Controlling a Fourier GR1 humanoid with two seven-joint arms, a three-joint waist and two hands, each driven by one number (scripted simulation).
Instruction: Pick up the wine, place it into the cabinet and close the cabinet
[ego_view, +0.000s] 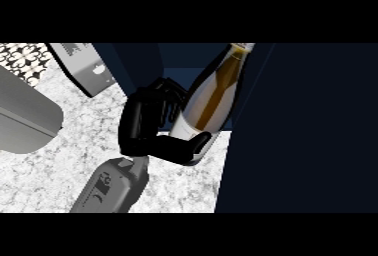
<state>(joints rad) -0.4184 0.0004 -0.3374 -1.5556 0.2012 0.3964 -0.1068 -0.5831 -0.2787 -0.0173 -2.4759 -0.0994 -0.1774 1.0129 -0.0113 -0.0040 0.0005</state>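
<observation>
The wine bottle (214, 97) is pale with an amber stripe, and its neck tilts toward the upper right. My left hand (144, 125) is shut on it: the fingers (168, 90) curl at its left side and the thumb wraps its base. The grey forearm (111, 190) rises from the lower edge. The bottle sits in the opening of the dark blue cabinet (184, 57), between a narrow dark panel on its left and a large dark panel (303, 130) on its right. I cannot tell whether the bottle rests on a shelf. My right hand does not show.
A grey rounded appliance (22, 120) stands at the left edge. A grey flat panel (81, 65) leans behind it, next to a patterned wall (22, 57). The speckled white counter (52, 175) spreads across the lower left.
</observation>
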